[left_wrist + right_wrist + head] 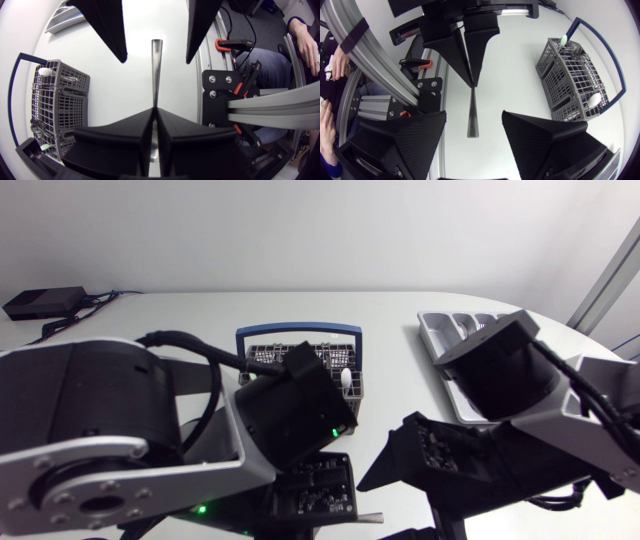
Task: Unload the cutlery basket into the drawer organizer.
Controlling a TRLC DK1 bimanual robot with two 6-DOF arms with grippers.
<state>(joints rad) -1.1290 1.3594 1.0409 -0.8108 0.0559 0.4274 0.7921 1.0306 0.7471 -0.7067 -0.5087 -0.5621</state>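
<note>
My left gripper is clamped tight on a metal utensil; its working end is buried between the fingers, so I cannot tell its kind. Its handle points straight ahead into the gap of my right gripper, spread wide, touching nothing. The cutlery basket stands beside both; my right arm half hides the drawer organizer

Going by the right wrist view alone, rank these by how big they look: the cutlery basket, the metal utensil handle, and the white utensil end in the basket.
1. cutlery basket
2. metal utensil handle: it sits nearer the camera than the basket, so its apparent size is flattered
3. white utensil end: clearly the smallest
</note>
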